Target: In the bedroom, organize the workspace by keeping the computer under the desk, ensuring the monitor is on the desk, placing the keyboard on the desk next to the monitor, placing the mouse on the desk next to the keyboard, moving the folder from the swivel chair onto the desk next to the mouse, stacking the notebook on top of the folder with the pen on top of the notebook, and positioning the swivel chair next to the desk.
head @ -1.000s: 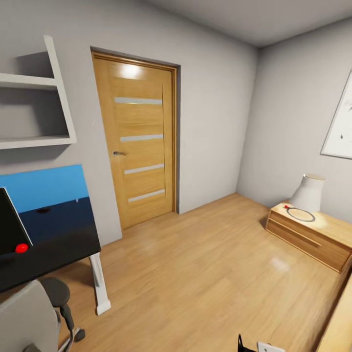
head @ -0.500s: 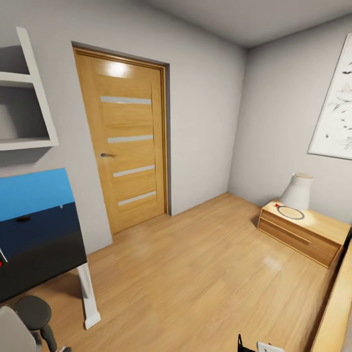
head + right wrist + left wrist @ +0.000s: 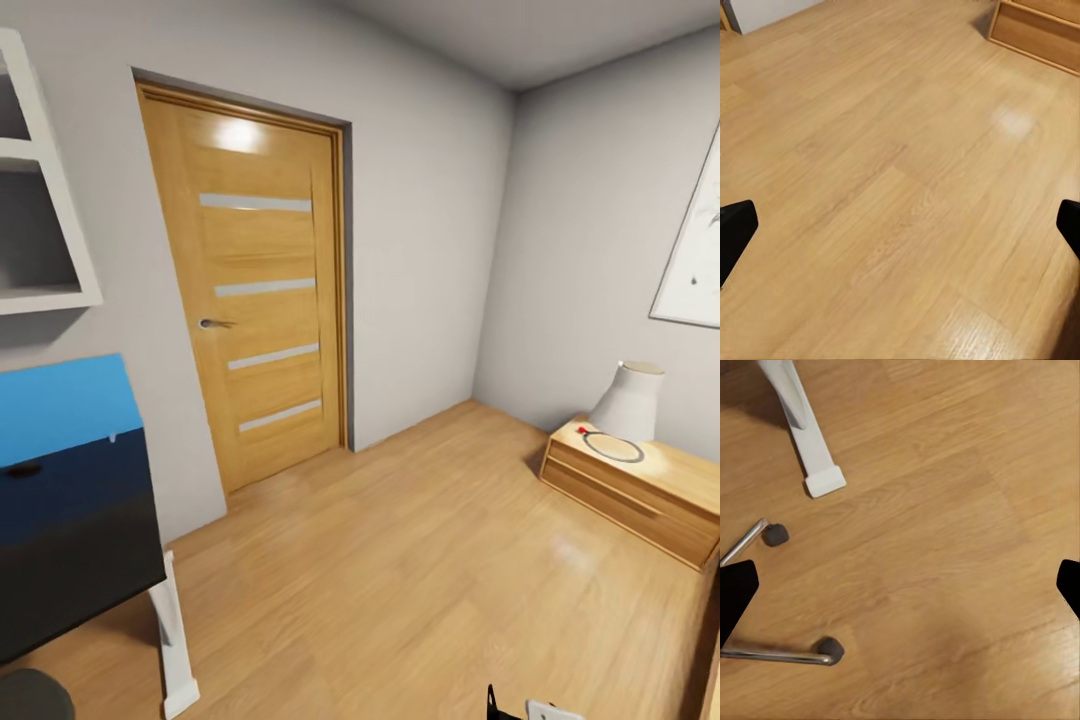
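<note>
Below, both pairs of fingers (image 3: pixel 735 596) (image 3: pixel 735 232) stood wide apart, holding nothing above the floor (image 3: pixel 900 172). The table (image 3: pixel 70 570) sat lower left; the view had swung right, losing the monitor.

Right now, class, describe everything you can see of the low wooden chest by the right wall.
The wooden chest is a low, light-brown box standing on the wood floor against the right wall, near the room's far corner. Its front shows a long horizontal bar handle. On its top stand a white cone-shaped lamp and a flat dark ring with a small red bit at one end. A corner of it also shows in the right wrist view.
</note>
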